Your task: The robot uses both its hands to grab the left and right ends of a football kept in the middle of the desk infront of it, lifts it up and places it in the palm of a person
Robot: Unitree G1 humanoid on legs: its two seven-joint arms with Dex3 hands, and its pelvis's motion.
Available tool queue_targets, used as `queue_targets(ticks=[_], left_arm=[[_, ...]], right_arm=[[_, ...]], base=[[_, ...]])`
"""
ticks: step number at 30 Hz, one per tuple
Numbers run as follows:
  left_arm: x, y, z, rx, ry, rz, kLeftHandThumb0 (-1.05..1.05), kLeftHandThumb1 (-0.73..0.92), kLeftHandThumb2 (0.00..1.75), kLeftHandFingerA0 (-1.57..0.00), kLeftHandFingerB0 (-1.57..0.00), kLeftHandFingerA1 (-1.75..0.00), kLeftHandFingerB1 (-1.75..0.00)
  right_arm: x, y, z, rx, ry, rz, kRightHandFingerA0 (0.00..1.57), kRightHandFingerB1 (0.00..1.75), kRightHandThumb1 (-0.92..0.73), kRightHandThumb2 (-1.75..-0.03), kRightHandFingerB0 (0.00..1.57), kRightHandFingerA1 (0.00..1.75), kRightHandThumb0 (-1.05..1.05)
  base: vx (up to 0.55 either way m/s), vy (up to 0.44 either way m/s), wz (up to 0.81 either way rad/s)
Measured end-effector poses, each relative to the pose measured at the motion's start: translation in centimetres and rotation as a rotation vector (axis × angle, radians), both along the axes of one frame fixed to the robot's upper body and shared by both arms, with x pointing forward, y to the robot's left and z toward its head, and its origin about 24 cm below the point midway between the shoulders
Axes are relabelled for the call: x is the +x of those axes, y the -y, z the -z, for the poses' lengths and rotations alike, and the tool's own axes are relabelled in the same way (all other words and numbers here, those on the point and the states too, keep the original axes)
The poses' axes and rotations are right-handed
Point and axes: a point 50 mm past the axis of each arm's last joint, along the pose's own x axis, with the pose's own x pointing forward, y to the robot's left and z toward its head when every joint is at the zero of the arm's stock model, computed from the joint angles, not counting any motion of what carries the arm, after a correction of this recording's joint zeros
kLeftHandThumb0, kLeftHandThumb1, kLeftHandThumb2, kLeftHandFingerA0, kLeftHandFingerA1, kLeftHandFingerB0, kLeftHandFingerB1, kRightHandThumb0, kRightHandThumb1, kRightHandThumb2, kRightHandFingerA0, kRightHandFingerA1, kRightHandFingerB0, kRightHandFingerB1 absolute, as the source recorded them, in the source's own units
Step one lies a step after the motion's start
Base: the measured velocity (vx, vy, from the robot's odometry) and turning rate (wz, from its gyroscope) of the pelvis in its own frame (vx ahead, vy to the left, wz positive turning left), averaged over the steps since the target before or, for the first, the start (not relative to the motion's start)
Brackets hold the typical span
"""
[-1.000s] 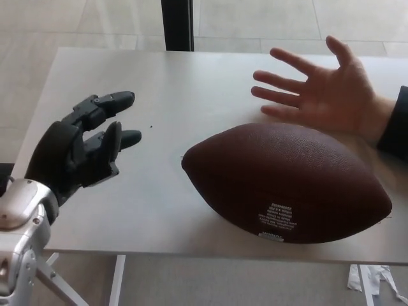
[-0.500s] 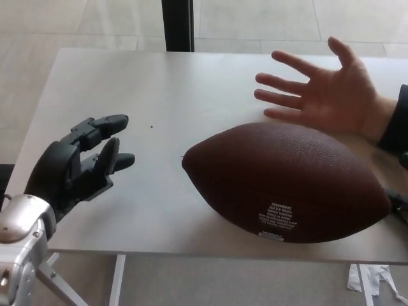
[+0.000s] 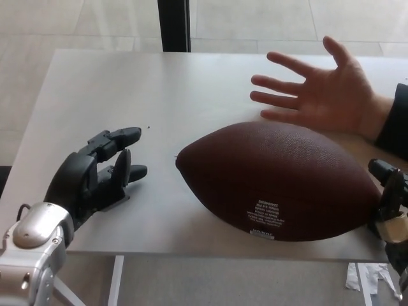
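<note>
Here, a brown football (image 3: 280, 182) lies on its side on a grey desk (image 3: 127, 83), towards the near right, white print facing the near edge. The left hand (image 3: 95, 175) hovers left of the ball's left tip, near but apart from it, fingers spread and holding nothing, while the right hand (image 3: 389, 197) shows only in part at the right edge by the ball's right end, and whether it is open or closed cannot be told. Beyond the ball, a person's hand (image 3: 325, 92) is held out in the air, fingers splayed.
</note>
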Motion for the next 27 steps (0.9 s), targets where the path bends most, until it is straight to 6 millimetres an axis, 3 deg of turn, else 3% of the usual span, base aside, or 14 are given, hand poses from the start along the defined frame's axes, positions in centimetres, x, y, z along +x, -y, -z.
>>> queue_targets(ticks=[1, 4, 5, 6, 7, 8, 9, 11, 13, 15, 21, 23, 24, 27], left_arm=[[0.0, 0.1, 0.1, -0.008, -0.003, -0.003, -0.80, 0.92, 0.77, -0.28, -0.11, -0.62, -0.43], [0.0, 0.5, 0.4, -0.026, -0.011, -0.015, -0.79, 0.77, 1.11, -0.27, -0.10, -0.63, -0.49], [0.0, 0.5, 0.5, -0.039, -0.014, -0.026, -0.82, 0.92, 0.75, -0.28, -0.11, -0.62, -0.41], [0.0, 0.6, 0.5, -0.050, -0.017, -0.036, -0.80, 0.76, 1.12, -0.26, -0.08, -0.63, -0.49], [0.0, 0.7, 0.6, -0.063, -0.018, -0.046, -0.81, 0.75, 1.13, -0.27, -0.08, -0.63, -0.49], [0.0, 0.8, 0.7, -0.071, -0.020, -0.054, -0.85, 0.77, 1.12, -0.30, -0.12, -0.64, -0.50], [0.1, 0.9, 0.7, -0.081, -0.021, -0.063, -0.86, 0.78, 1.13, -0.30, -0.11, -0.64, -0.50], [0.1, 1.1, 0.8, -0.095, -0.023, -0.073, -0.82, 0.77, 1.15, -0.27, -0.08, -0.64, -0.48], [0.1, 1.4, 0.9, -0.107, -0.025, -0.079, -0.85, 0.80, 1.16, -0.28, -0.10, -0.63, -0.45], [0.1, 1.7, 1.0, -0.120, -0.027, -0.084, -0.90, 0.92, 0.82, -0.34, -0.11, -0.64, -0.37], [0.6, 2.9, 1.2, -0.156, -0.037, -0.102, -0.88, 0.92, 0.83, -0.34, -0.11, -0.64, -0.38], [0.8, 3.4, 1.2, -0.165, -0.039, -0.107, -0.84, 0.83, 1.18, -0.33, -0.11, -0.66, -0.45], [1.0, 3.6, 1.2, -0.168, -0.041, -0.108, -0.90, 0.92, 0.84, -0.35, -0.11, -0.65, -0.37], [1.6, 4.5, 1.1, -0.156, -0.042, -0.100, -0.85, 0.92, 0.82, -0.38, -0.16, -0.66, -0.42]], right_arm=[[-0.1, 0.0, 0.0, -0.002, -0.001, 0.002, 0.59, 0.34, -0.90, -0.68, 0.45, 0.47, -0.90], [-0.2, 0.0, 0.1, -0.006, -0.002, 0.007, 0.59, 0.34, -0.90, -0.68, 0.46, 0.48, -0.91], [-0.3, 0.0, 0.1, -0.007, -0.002, 0.010, 0.59, 0.35, -0.89, -0.68, 0.46, 0.49, -0.91], [-0.3, 0.0, 0.1, -0.009, -0.002, 0.013, 0.59, 0.35, -0.88, -0.67, 0.47, 0.50, -0.92], [-0.3, 0.0, 0.1, -0.010, -0.002, 0.015, 0.54, 0.49, -0.69, -1.10, 0.40, 0.60, -0.87], [-0.4, 0.0, 0.1, -0.013, -0.001, 0.017, 0.60, 0.35, -0.88, -0.67, 0.48, 0.51, -0.92], [-0.4, 0.0, 0.1, -0.016, -0.002, 0.019, 0.53, 0.48, -0.69, -1.11, 0.38, 0.60, -0.87], [-0.5, 0.0, 0.1, -0.023, -0.002, 0.021, 0.62, 0.36, -0.87, -0.67, 0.50, 0.52, -0.91], [-0.5, 0.1, 0.1, -0.027, -0.003, 0.023, 0.57, 0.50, -0.67, -1.09, 0.44, 0.61, -0.88], [-0.5, 0.1, 0.0, -0.030, -0.003, 0.026, 0.62, 0.36, -0.86, -0.67, 0.50, 0.53, -0.90], [-0.3, 0.3, -0.1, -0.036, 0.003, 0.034, 0.65, 0.36, -0.86, -0.66, 0.51, 0.54, -0.91], [-0.2, 0.2, -0.1, -0.038, 0.003, 0.032, 0.63, 0.36, -0.86, -0.66, 0.51, 0.52, -0.92], [-0.2, 0.2, -0.1, -0.038, 0.003, 0.030, 0.63, 0.36, -0.86, -0.67, 0.51, 0.52, -0.93], [-0.2, 0.1, 0.0, -0.040, -0.003, 0.025, 0.64, 0.37, -0.86, -0.67, 0.52, 0.54, -0.94]], base=[[0.00, 0.000, 0.00], [0.00, 0.000, 0.00], [0.00, 0.000, 0.00], [0.00, 0.000, 0.00], [0.00, 0.000, 0.00], [0.00, 0.000, 0.00], [0.00, 0.000, 0.00], [0.00, 0.000, 0.00], [0.00, 0.000, 0.00], [0.00, 0.000, 0.00], [0.00, 0.000, 0.00], [0.00, 0.000, 0.00], [0.00, 0.000, 0.00], [0.00, 0.000, 0.00]])
